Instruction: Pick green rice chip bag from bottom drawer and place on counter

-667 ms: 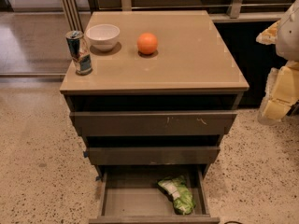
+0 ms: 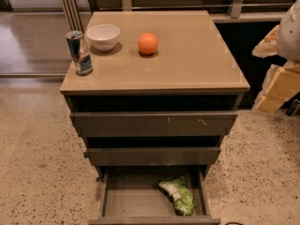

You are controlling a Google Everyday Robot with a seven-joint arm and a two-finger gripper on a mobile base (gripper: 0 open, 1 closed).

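Gripper: pale, off the right edge of the counter, well above the level of the top, well apart from the bag; whether open or closed not discernible
Chip bag: green and white, lying in the bottom drawer, toward its front right corner
Bottom drawer: pulled out, below the front edge of the counter
Can: upright by the left edge, toward the front left corner
Bowl: white, just behind the can, near the left edge
Orange: right of the bowl, apart from it
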